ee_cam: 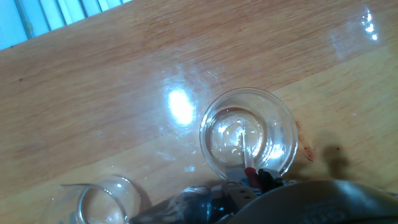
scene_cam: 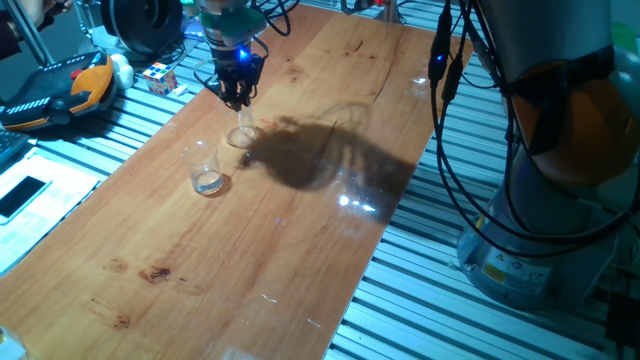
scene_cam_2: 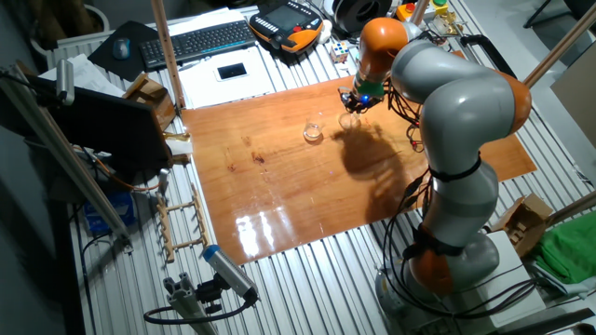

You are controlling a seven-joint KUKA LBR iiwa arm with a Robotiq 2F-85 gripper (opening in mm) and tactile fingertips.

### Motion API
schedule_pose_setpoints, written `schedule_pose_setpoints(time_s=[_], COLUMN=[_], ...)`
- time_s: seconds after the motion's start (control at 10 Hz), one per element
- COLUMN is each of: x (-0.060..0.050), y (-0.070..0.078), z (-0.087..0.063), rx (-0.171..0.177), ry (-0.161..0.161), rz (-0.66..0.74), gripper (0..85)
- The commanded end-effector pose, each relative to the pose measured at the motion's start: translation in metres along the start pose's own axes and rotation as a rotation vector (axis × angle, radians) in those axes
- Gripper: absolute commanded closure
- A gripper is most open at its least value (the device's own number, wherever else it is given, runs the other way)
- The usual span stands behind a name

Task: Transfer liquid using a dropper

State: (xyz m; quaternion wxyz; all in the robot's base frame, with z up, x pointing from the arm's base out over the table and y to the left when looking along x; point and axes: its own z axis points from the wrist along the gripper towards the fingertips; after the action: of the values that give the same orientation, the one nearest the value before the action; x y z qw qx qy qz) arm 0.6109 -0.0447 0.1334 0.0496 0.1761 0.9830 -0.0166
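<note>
Below the fingers (ee_cam: 249, 180), the dropper (ee_cam: 242, 146) hangs into the cup (ee_cam: 211, 124).

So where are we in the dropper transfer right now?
Done: the gripper is above the glass cup, and the dropper at the fingers points down into it. In hand: the tip is inside the cup; whether it draws or releases the liquid is unclear. Left: the tumbler stands apart, with something glinting at its bottom.

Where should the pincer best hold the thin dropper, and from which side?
Probably at the red top end of the dropper, coming from straight above: the tube stands nearly upright in the glass cup, whose wall blocks any approach from the side.
</note>
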Motion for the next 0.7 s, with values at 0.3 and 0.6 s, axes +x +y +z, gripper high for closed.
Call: schedule_pose_setpoints(time_s=[0.3, 0.6], x=[0.0, 0.0023], y=[0.0002, -0.0022], z=[0.0021, -0.002], rx=[-0.002, 0.004], ry=[0.0, -0.002], rz=[0.005, 0.004], gripper=[56.3, 56.0])
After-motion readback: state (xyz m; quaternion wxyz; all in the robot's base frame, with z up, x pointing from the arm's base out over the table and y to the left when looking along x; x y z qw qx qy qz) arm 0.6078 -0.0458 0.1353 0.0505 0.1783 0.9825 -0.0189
